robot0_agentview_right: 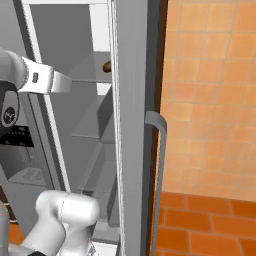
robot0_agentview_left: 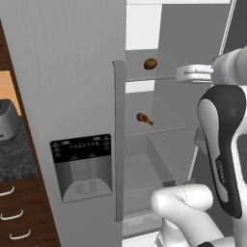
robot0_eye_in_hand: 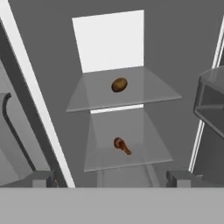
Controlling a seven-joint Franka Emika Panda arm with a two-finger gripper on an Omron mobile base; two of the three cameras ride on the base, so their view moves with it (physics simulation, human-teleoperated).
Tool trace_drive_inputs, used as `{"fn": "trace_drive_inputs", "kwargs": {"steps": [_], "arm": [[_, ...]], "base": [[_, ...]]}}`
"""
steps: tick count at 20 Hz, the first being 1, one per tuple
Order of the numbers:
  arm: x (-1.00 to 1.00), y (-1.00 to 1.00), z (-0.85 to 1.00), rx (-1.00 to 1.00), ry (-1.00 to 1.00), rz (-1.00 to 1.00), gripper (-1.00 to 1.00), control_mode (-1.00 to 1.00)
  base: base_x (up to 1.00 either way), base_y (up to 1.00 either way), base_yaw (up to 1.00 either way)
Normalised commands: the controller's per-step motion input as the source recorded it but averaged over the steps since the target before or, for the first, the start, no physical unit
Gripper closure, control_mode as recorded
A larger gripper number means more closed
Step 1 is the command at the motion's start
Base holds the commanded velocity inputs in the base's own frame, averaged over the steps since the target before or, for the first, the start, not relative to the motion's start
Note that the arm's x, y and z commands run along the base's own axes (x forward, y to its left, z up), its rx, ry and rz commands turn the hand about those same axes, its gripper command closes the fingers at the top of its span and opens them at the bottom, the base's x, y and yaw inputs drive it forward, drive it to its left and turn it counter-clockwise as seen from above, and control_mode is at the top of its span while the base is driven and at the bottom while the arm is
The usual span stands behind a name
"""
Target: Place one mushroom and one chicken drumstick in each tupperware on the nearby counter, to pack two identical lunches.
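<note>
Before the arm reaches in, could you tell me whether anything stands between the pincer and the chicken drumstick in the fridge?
Nothing visible does. The open pincer faces the open fridge, and the chicken drumstick lies alone on the lower glass shelf, with clear space in front.

Dispenser panel (robot0_agentview_left: 82, 147) markings, arm lettering — all illegible.
</note>
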Motion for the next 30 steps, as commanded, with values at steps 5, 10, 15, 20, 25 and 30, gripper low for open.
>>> {"fn": "trace_drive_inputs", "kwargs": {"steps": [5, 10, 15, 20, 25, 30], "arm": [[0.77, -0.04, 0.0, 0.01, -0.05, -0.01, -1.0, -1.0], [0.91, -0.17, -0.15, 0.0, 0.03, -0.05, -1.0, -1.0], [0.86, -0.14, -0.2, 0.0, 0.09, 0.0, -1.0, -1.0], [0.75, -0.03, -0.09, 0.0, 0.1, 0.0, -1.0, -1.0], [0.51, 0.0, -0.09, 0.0, 0.0, 0.0, -1.0, -1.0], [0.5, 0.0, -0.19, 0.0, 0.02, 0.0, -1.0, -1.0]], "base": [[0.0, 0.0, 0.0], [0.0, 0.0, 0.0], [0.0, 0.0, 0.0], [0.0, 0.0, 0.0], [0.0, 0.0, 0.0], [0.0, 0.0, 0.0]]}}
